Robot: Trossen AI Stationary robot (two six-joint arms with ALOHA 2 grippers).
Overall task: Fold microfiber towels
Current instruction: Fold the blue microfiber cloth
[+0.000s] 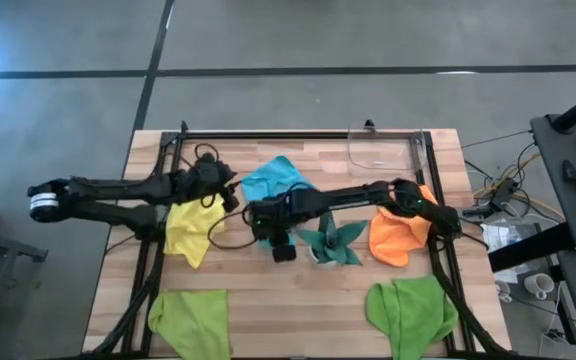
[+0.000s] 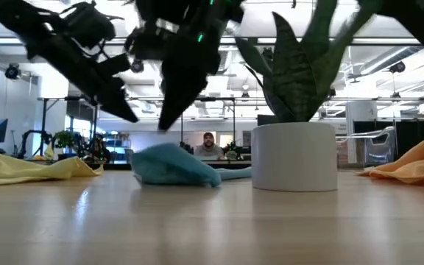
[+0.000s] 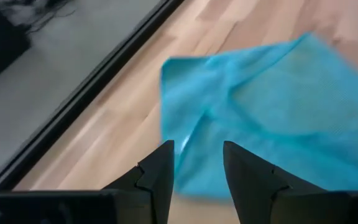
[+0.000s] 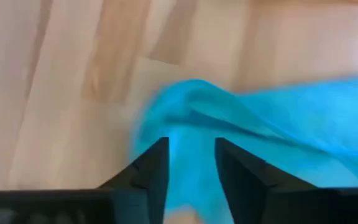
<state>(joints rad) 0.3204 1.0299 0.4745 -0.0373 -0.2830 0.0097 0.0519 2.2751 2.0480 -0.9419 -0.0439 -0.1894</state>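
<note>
A light blue towel [image 1: 280, 178] lies bunched on the wooden table, far of centre, with one edge humped up [image 2: 174, 165]. My left gripper [image 1: 233, 197] is open at its left side, and the towel [image 3: 278, 106] lies just beyond the fingertips [image 3: 197, 146]. My right gripper [image 1: 258, 215] points steeply down over the towel's near edge. It is open [image 4: 191, 142] and its tips [image 2: 164, 124] hang just above the cloth [image 4: 278, 118]. A yellow towel [image 1: 190, 230], an orange towel [image 1: 398, 235] and two lime green towels [image 1: 190, 320] [image 1: 413, 310] lie spread around them.
A dark teal spiky plant [image 1: 333, 243] in a white pot [image 2: 294, 156] stands just right of the right gripper. A dark rail frame [image 1: 298, 133] runs round the table. A clear plastic piece [image 1: 378, 150] sits at the far edge. A person [image 2: 209, 143] is far behind.
</note>
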